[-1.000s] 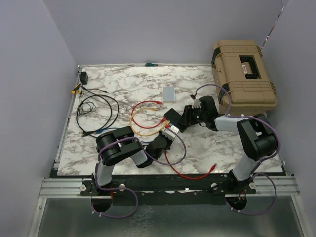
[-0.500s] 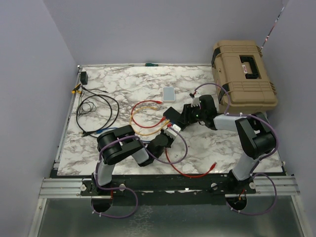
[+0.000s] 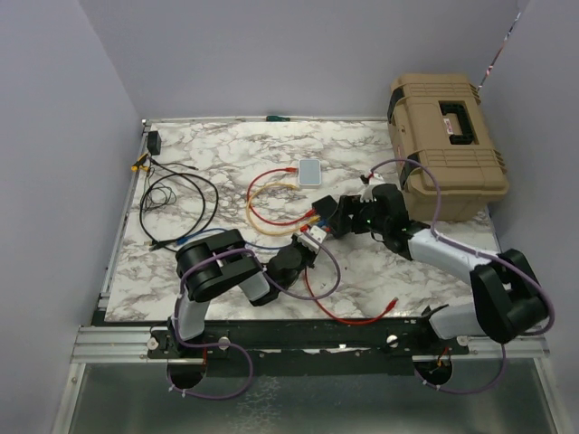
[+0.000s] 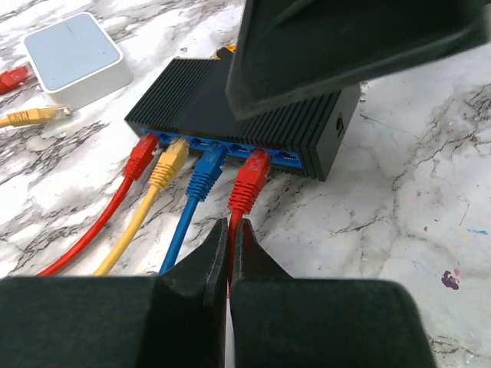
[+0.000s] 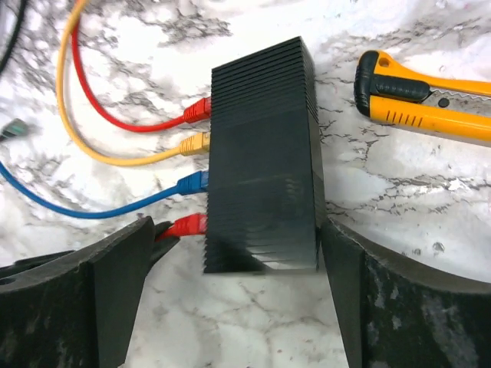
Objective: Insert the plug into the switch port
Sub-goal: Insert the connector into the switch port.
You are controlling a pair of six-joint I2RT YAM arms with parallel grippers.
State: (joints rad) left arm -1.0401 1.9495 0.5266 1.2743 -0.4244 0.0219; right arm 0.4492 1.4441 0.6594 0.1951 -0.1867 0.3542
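The flat black ribbed switch (image 5: pixel 265 153) lies flat, the red plug (image 4: pixel 249 180) seemingly seated in its fourth port.

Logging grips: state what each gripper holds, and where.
The left gripper pinches the thin red network cable just behind its plug; right gripper, open, holds nothing.

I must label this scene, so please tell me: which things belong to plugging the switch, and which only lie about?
Job: switch, red plug at its port, red cable, left claw, right claw.
Lying about: grey-white box, yellow knife, tan case, black cable coil.
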